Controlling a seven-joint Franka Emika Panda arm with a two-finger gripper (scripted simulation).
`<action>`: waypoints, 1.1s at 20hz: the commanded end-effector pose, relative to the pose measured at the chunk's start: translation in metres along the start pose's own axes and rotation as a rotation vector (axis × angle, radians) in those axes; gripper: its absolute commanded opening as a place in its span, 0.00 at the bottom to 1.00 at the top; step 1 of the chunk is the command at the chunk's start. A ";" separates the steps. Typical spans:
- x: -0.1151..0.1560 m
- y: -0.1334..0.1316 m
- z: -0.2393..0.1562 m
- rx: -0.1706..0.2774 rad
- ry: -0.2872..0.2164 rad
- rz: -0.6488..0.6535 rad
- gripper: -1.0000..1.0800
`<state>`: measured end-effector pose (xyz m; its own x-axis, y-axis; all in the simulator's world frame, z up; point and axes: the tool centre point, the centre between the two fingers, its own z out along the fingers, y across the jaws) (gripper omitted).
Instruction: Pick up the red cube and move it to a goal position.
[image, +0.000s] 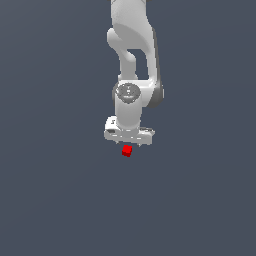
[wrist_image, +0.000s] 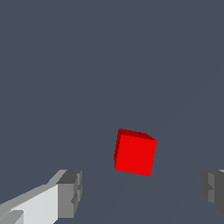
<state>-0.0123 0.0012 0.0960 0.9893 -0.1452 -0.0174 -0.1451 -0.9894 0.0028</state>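
Observation:
The red cube (image: 127, 150) is a tiny bright red block on the dark grey floor, just below the white gripper (image: 129, 142) in the exterior view. In the wrist view the red cube (wrist_image: 134, 153) lies ahead of the gripper (wrist_image: 142, 192), roughly between the lines of the two grey fingertips (wrist_image: 70, 192), which stand wide apart. The gripper is open and holds nothing. The fingers do not touch the cube. No goal marker shows in either view.
The white arm (image: 132, 65) comes down from the top of the exterior view. The plain dark grey floor (image: 50, 200) fills everything around it.

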 end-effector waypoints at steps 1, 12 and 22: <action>-0.001 0.002 0.021 0.000 0.004 0.049 0.96; -0.002 0.007 0.077 0.003 0.018 0.179 0.96; -0.001 0.006 0.076 0.004 0.017 0.178 0.00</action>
<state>-0.0156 -0.0048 0.0197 0.9479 -0.3187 0.0002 -0.3187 -0.9479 0.0000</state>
